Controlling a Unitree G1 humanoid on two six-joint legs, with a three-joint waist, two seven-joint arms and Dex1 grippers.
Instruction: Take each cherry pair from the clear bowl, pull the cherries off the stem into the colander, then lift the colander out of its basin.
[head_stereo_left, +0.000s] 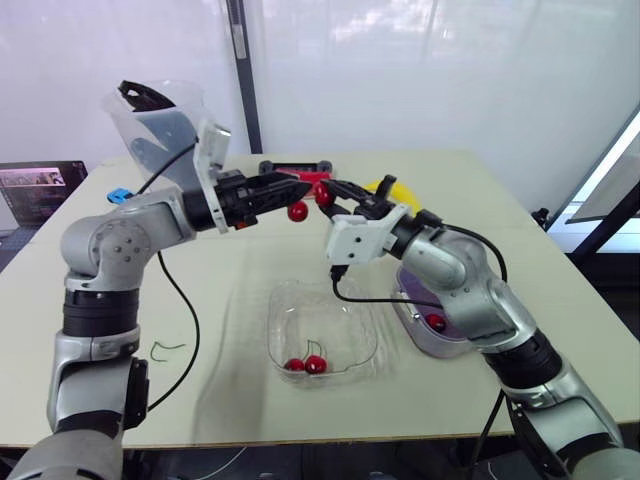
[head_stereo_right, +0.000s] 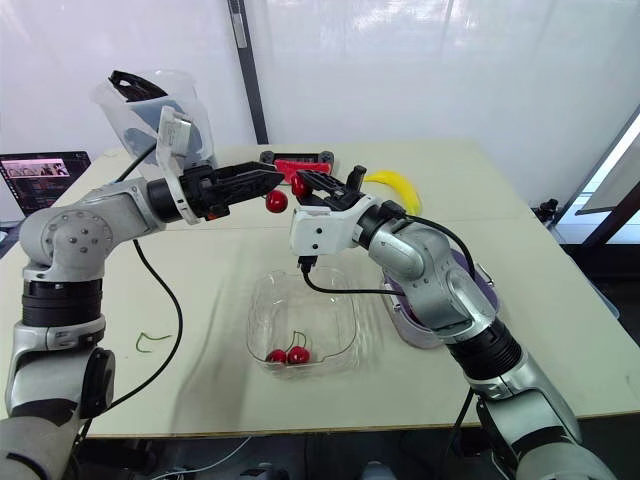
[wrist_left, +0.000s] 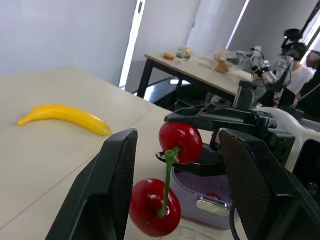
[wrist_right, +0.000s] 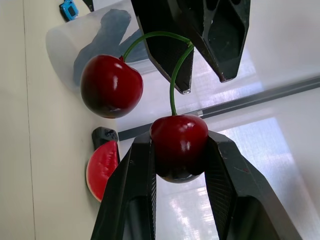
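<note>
Two cherries (head_stereo_left: 315, 365) in clear bowl (head_stereo_left: 300, 320), cherry pair (head_stereo_left: 298, 211) aloft

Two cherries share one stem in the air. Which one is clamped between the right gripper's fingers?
The higher cherry, on the robot's right: the right gripper's fingers press both its sides. The lower cherry hangs free on the stem.

Nothing written is showing legibly here: no label, brand, number or sign is standing out on any object. The dark screen (head_stereo_left: 40, 185) sitting beyond the left edge of the tabletop (head_stereo_left: 480, 190) is displaying some pale marks, but they are coming through too small to make out.
</note>
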